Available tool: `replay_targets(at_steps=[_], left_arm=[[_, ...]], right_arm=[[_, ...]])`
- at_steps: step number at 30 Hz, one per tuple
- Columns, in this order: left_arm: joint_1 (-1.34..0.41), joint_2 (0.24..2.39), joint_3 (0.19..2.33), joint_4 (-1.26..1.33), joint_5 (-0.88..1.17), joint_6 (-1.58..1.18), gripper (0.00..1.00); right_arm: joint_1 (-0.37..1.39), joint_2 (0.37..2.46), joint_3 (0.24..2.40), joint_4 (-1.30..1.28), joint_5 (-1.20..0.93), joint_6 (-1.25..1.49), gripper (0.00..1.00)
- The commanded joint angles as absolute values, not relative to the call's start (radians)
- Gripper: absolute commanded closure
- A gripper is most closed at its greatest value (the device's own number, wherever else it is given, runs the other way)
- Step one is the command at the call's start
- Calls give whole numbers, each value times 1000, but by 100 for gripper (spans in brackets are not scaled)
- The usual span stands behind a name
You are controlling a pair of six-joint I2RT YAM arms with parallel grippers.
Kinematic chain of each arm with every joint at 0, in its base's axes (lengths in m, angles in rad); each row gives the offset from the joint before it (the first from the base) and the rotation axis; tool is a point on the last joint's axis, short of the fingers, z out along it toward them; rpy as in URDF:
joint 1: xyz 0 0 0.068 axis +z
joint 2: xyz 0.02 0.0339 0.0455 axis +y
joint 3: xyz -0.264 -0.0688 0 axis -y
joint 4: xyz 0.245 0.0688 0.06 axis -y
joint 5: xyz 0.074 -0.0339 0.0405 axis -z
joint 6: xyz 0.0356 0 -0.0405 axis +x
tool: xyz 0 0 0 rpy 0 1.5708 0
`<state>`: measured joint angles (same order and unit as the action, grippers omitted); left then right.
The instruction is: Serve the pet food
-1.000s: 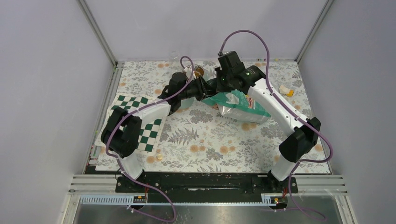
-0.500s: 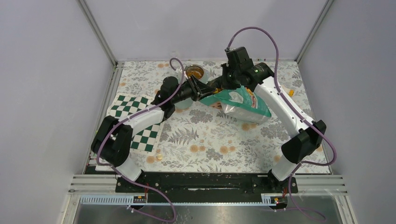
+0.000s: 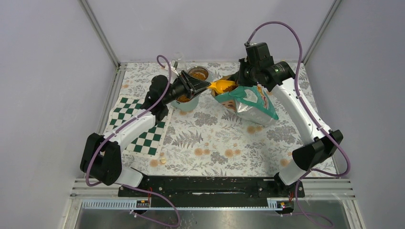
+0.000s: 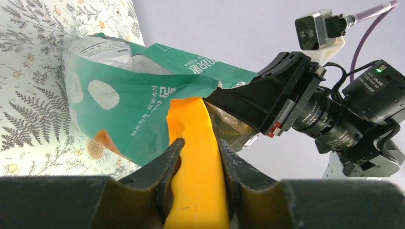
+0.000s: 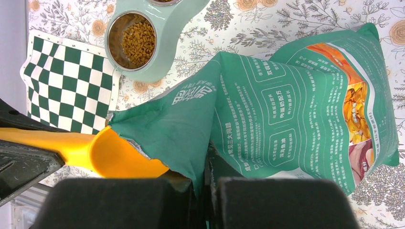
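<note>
The teal-and-white pouch (image 3: 250,102) lies tilted on the floral cloth, its torn top edge lifted. My right gripper (image 5: 205,167) is shut on that top edge (image 5: 191,124). My left gripper (image 4: 199,143) is shut on the handle of an orange scoop (image 4: 198,157). The scoop's head (image 5: 119,155) sits in the pouch mouth, partly under the torn rim. In the top view the scoop (image 3: 222,86) bridges the left gripper (image 3: 203,86) and the pouch. Pet food (image 5: 139,42) is in both cups of a pale teal double bowl (image 5: 165,52). What the scoop holds is brown kibble.
The double bowl (image 3: 191,102) stands at the back left of the cloth, just under the left gripper. A green-and-white checkered mat (image 3: 138,121) lies left of it. Frame posts and grey walls close in the back and both sides.
The right gripper has carried the pouch's top edge right and back. The left arm has swung left, and the scoop now shows between its gripper and the pouch mouth.
</note>
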<state>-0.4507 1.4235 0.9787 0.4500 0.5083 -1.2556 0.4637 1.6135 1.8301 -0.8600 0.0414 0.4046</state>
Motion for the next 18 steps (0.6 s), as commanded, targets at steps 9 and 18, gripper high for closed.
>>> replay_targets(at_steps=[9, 18], left_arm=[[-405, 1313, 940, 534, 489, -1296, 100], [-376, 1243, 951, 461, 478, -1261, 100]], right_arm=[[451, 1530, 1883, -768, 10, 424, 100], [446, 1525, 1880, -767, 3, 429, 100]])
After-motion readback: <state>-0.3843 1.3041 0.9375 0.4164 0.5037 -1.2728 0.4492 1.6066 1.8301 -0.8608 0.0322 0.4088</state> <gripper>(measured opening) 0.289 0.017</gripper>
